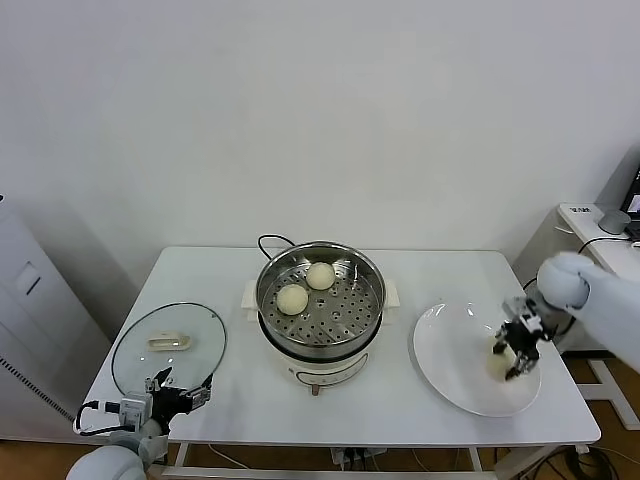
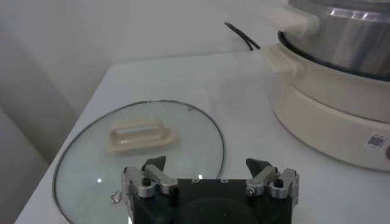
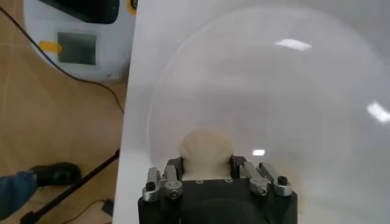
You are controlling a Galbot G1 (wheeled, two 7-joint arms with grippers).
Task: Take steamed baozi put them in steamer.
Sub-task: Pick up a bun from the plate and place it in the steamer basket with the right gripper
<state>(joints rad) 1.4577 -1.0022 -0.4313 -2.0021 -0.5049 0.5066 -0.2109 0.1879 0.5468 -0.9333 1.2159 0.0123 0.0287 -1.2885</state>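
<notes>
The steel steamer [image 1: 322, 262] stands mid-table on its white base [image 2: 317, 115], and two cream baozi [image 1: 292, 299] [image 1: 320, 275] lie on its perforated floor. Over the white plate [image 1: 450, 385] at the right, my right gripper [image 1: 516, 351] is shut on a third baozi [image 3: 206, 149], which sits squeezed between the two fingers clear of the plate. My left gripper [image 2: 206, 167] hangs open and empty at the table's front left corner, just over the near edge of the glass lid [image 1: 140, 365].
The glass lid with its white handle [image 2: 141, 135] lies flat to the left of the steamer. A black cord [image 1: 270, 241] runs behind the pot. Off the table's right edge stand a side unit [image 1: 595, 225] and floor cables.
</notes>
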